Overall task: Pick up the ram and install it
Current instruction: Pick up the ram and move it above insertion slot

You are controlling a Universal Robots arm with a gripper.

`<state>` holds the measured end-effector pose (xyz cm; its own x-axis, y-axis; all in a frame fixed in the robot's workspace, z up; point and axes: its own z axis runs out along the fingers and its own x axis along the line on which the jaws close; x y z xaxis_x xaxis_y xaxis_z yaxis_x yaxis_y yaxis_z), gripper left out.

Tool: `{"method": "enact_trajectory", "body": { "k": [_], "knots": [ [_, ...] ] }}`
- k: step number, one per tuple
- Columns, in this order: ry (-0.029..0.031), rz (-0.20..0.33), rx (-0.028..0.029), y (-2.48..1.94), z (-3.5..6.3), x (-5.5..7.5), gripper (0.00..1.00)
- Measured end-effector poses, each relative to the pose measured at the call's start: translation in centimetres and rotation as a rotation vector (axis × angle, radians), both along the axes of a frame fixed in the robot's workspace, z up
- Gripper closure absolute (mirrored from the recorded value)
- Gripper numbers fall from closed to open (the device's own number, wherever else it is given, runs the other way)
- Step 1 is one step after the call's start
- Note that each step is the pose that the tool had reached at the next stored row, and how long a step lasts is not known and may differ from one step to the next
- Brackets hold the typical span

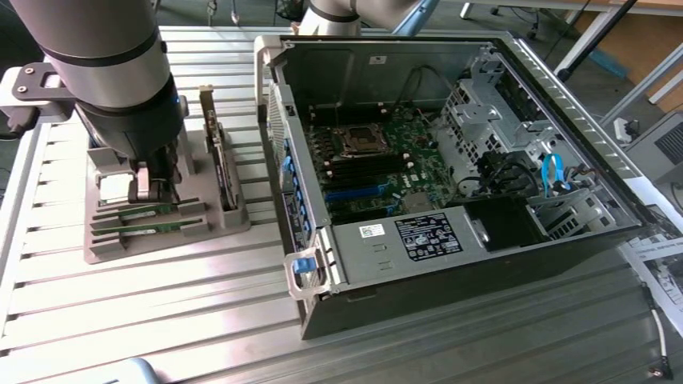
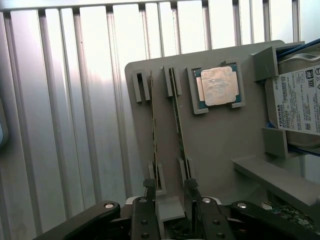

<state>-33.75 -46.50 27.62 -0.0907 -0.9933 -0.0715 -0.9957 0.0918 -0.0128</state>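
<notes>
**Exterior view:** The Universal Robots arm's gripper (image 1: 155, 194) hangs low over a grey parts holder (image 1: 176, 238), its jaws apart and nothing clamped between them. Directly beneath the fingertips, two ram sticks (image 1: 134, 214) lie on edge in the holder's slots, so neither has been lifted. A wider expansion card (image 1: 219, 156) stands in the holder just beside the gripper. Well away from it, toward the exterior view's right, an opened computer case (image 1: 485, 56) lies on its side with the motherboard (image 1: 373, 164) exposed. The work appears to be at the pick-up stage, in the approach to a grasp, with installation not begun.

**Wrist view:** The fingers (image 2: 149, 195) stand spread over the near ends of the ram sticks (image 2: 177, 120), which run away from the gripper (image 2: 170, 194) side by side. Which stick they are aimed at cannot be told. Beyond the sticks, a square silver processor chip (image 2: 218, 86) sits in its own recess of the holder (image 2: 215, 145). A Toshiba hard drive (image 2: 300, 100) is off to one side. A clean grip would seem to call for centring on one stick alone and closing across its thin faces, clear of its neighbour.

**Surface and room:** Everything rests on a table (image 1: 160, 320) of ribbed, shiny aluminium slats that throw back bright glare. Printed sheets (image 1: 661, 256) lie past the case, and workshop frames stand behind.
</notes>
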Motion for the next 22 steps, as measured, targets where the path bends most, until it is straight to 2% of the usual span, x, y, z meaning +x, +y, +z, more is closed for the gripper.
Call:
{"method": "enact_trajectory", "body": {
  "k": [22],
  "knots": [
    [-0.0001, 0.000, 0.0005, 0.00, -0.71, -0.21, 0.64]
  ]
}}
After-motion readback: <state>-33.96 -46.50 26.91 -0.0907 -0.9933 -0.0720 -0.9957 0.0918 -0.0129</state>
